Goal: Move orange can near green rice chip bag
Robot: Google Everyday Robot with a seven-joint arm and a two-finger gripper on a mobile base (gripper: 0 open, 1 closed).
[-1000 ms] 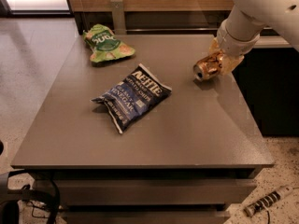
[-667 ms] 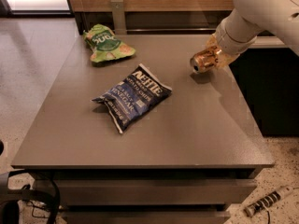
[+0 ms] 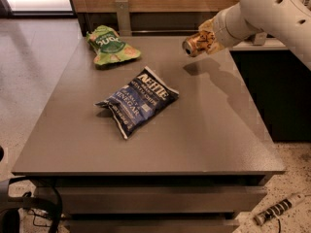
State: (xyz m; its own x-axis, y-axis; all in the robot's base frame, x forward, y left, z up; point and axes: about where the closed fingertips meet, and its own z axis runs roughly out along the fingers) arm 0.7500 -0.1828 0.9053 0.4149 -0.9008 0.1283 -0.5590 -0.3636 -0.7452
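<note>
Up over the far right corner of the flat grey bench [image 3: 204, 144], the thick white robot arm [image 3: 272, 8] reaches in from the right. Its gripper [image 3: 206, 39] is clamped on the small shiny copper-orange drink can [image 3: 191, 45], held tilted clear of the surface. The light-green foil rice chip bag [image 3: 111, 46] lies near the far left corner, well apart, with a dark blue crinkled chip bag [image 3: 138, 101] mid-bench.

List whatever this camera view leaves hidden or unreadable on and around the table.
1. Camera view, orange can: its rear end is covered by the gripper, which holds it above the table's far right side.
2. Camera view, arm: cut off by the top and right edges; the base is out of view.
3. Camera view, green rice chip bag: lettering too blurred to read.
4. Camera view, blue chip bag: the fine print is too small.
</note>
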